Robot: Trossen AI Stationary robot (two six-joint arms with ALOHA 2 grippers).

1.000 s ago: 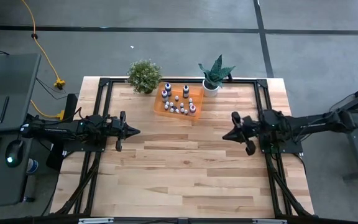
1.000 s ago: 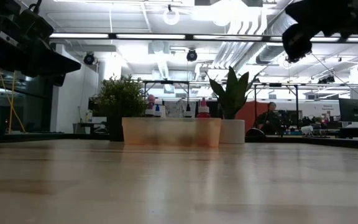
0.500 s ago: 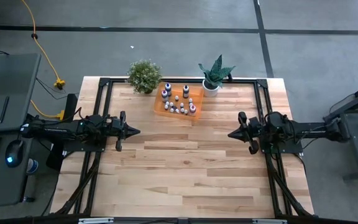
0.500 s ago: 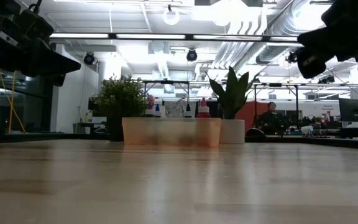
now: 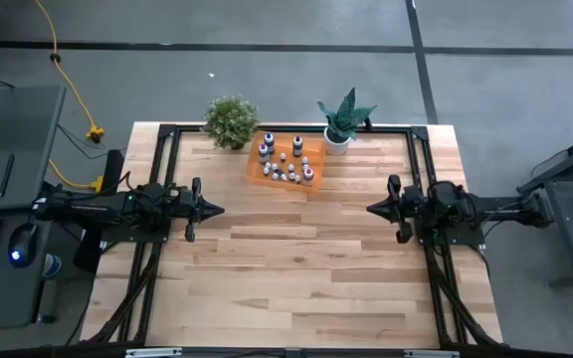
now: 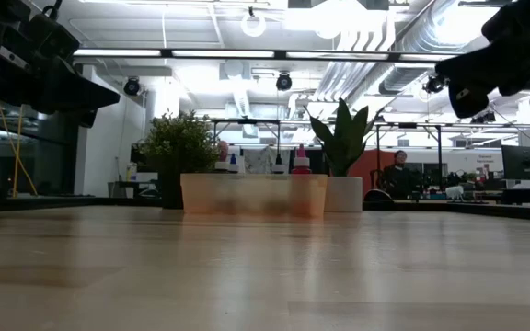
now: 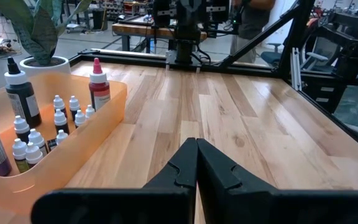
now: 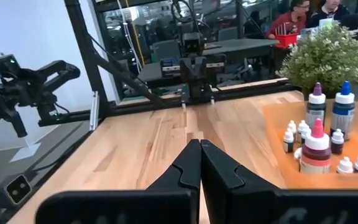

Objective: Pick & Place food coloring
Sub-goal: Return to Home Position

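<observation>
My left hand [image 5: 217, 210] hangs over the surface by its left edge and my right hand [image 5: 370, 209] by the right edge, both clenched shut on nothing, tips pointing at each other. The food coloring [image 5: 285, 159] all sits in the orange bin [image 5: 316, 147] at the middle of the far edge. The bin is tucked between a bushy plant [image 5: 231, 120] and a spiky plant [image 5: 343, 119].

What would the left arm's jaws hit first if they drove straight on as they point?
Probably the jaws of the right arm, facing them across the table and roughly in line in the high view. The orange bin sits off that line. Relative height is unclear.
</observation>
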